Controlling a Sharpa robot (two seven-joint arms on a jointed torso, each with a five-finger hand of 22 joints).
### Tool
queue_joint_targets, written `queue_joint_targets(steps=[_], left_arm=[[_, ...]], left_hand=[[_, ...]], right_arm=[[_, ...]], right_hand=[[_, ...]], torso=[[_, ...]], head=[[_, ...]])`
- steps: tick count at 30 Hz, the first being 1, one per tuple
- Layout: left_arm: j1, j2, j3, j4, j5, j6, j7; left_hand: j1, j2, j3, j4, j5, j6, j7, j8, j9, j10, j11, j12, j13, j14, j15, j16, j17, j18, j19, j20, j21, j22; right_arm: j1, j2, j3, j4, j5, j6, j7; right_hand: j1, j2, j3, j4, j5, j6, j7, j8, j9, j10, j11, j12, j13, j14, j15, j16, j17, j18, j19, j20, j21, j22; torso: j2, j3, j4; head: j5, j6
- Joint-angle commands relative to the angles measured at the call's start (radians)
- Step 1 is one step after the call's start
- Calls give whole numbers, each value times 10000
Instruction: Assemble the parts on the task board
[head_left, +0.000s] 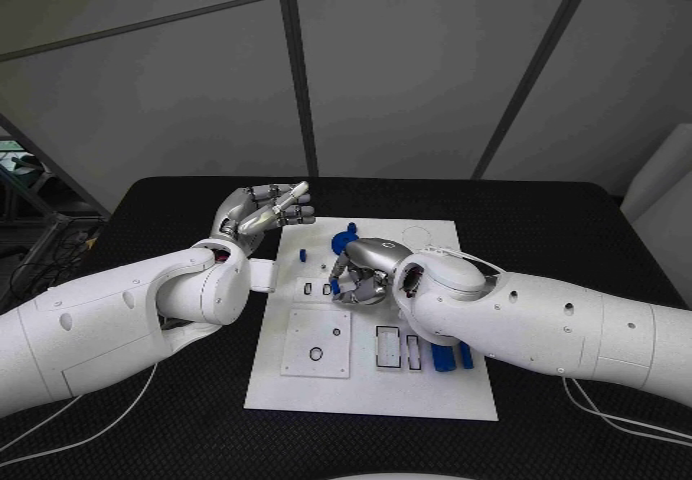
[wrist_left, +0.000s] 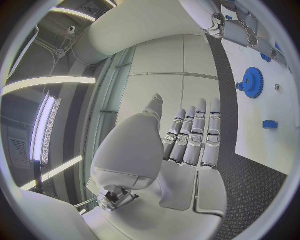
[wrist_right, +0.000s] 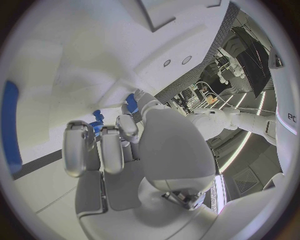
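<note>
My two hands at the white task board (head_left: 433, 395)

My left hand (head_left: 264, 211) hovers off the board's far left corner over the black textured table (head_left: 577, 215), its silver fingers held straight, apart and empty. My right hand (head_left: 364, 270) curls down onto the smooth, flat plate's middle; whether it pinches a part I cannot tell. A toothed blue gear (wrist_left: 253, 81) stands near the far edge, and small blue blocks (head_left: 450, 357) lie by rectangular slots. No writing is legible on the board.

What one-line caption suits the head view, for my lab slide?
Right silver hand curled over the white task board among small blue parts, left silver hand raised open beside the board's far corner.
</note>
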Motion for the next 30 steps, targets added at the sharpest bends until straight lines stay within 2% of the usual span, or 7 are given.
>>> queue_joint_targets(steps=[1, 12, 17, 24, 26, 27, 30], left_arm=[[17, 11, 9, 7, -64, 134, 21], [15, -11, 8, -19, -294, 240, -267], [14, -68, 8, -48, -1001, 552, -855], [39, -307, 11, -53, -3396, 1696, -2484], [97, -399, 12, -76, -4084, 2008, -3195], [116, -420, 13, -77, -4238, 2092, -3389], [252, -503, 13, -58, -5035, 2617, -4498]], left_hand=[[0, 83, -9, -69, -44, 14, 142, -64, -5, -43, -4, -60, -3, -8, 35, -32, 14, 111, -17, -5, 66, 10], [-58, 139, -49, -148, -44, 315, 63, 8, 21, 359, -109, 66, 30, 273, -63, 95, 87, 139, 105, -57, 214, 74], [-130, 250, -68, -218, -34, 1112, -196, 235, 64, 1541, -446, 339, 127, 1306, -447, 590, 455, 154, 740, -377, 747, 330], [-109, 327, 133, -142, -36, 1644, -622, 215, 82, 3188, -1037, 606, 352, 3480, -1160, 2301, 1604, 159, 2220, -1072, 2079, 1049], [-247, 313, 159, 54, -41, 1657, -735, 197, 121, 3520, -1211, 873, 623, 4144, -1384, 3697, 2588, 124, 3104, -1406, 3061, 1622], [-273, 286, 153, 88, -41, 1681, -768, 216, 141, 3631, -1272, 1011, 735, 4393, -1432, 4878, 3890, 128, 3273, -1456, 3312, 1776], [-646, 104, -35, 377, -49, 1814, -957, 359, 264, 4118, -1462, 1901, 1441, 5007, -1625, 8980, 8702, -328, 4670, -1648, 6103, 5214]], right_arm=[[-18, -6, -25, -8, -43, -23, -171], [-76, -296, -22, 303, 295, -1889, 863], [-81, -760, -14, 663, 1252, -2329, 2306], [134, -1929, 140, 1503, 3460, -1821, 3690], [309, -2298, 190, 1619, 4292, -1544, 3833], [368, -2418, 201, 1640, 4544, -1471, 3867], [575, -2839, 231, 1625, 5436, -1200, 3989]], right_hand=[[-173, -59, -55, 108, -187, -157, 26, -35, -3, -118, 40, -101, -80, 593, 79, -41, 491, 18, -71, 12, -55, 683], [-150, -565, -1561, 903, 397, -1234, 257, -156, -42, -619, 243, -699, -788, 526, 243, -209, 259, 101, -343, 149, -289, 330], [374, -292, -1866, 1025, 427, -1172, 240, 103, 36, -760, 240, -856, -1026, 455, 256, -384, -4, 204, -661, 192, -547, -81], [1203, 153, -1556, 749, 784, -176, -52, 732, 111, -2430, -35, -4212, -4250, -1490, 23, -5266, -5748, 1247, -4357, -13, -4331, -5128], [1451, 65, -1319, 848, 713, 25, -17, 651, 17, -2188, 91, -6043, -5857, -2214, 77, -7982, -7545, 1364, -5147, 76, -6196, -6688], [1533, 155, -1210, 865, 750, 175, -59, 694, 32, -2174, 43, -6355, -6131, -2121, 113, -8222, -7661, 1374, -5068, 87, -6349, -6807], [1622, 111, -953, 972, 725, 510, 26, 645, 9, -1920, 125, -7886, -7537, -2485, 341, -9916, -8424, 1325, -5171, 252, -7448, -7540]], torso=[[-4, -4, 5], [-12, 9, -9], [-52, 11, -20], [-228, 46, -57], [-303, 70, -73], [-339, 81, -82], [-425, 106, -107]], head=[[-9, -9], [21, 11], [34, 35], [132, -52], [173, -80], [182, -102], [191, -156]])
